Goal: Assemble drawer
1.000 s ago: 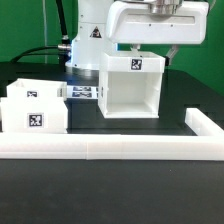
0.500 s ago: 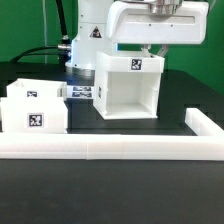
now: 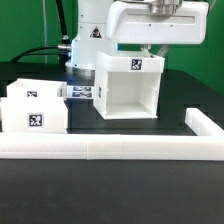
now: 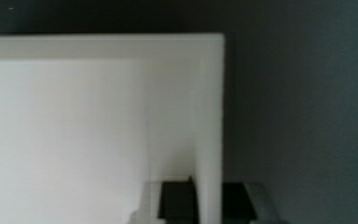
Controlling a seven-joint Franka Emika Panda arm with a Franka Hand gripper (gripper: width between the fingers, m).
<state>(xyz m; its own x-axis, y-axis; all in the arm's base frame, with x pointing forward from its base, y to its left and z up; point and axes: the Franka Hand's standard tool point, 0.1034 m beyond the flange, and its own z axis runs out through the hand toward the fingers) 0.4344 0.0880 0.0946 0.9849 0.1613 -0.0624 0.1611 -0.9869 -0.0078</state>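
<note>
Two small white trays (image 3: 35,110) sit close together at the exterior view's left on the black table (image 3: 110,190), each showing a black-and-white tag. I cannot tell whether one is stacked on the other or stands behind it. Just to their right and a little farther back stands the box housing (image 3: 128,92), upright, with its open face toward the camera and a tag on its top front edge. The marker board (image 3: 82,92) lies flat between the trays and the housing, partly hidden by both. A long low white rail (image 3: 100,148) runs across the near side and turns toward the far side at its right end. The gripper (image 3: 150,47) meets the housing's top from above, and its fingertips are hidden in this view.

In the wrist view the housing's thin wall (image 4: 208,120) is seen edge-on. The dark fingers (image 4: 172,200) sit one on each side of it, touching. The claw is nearly closed, clamped on that wall.
</note>
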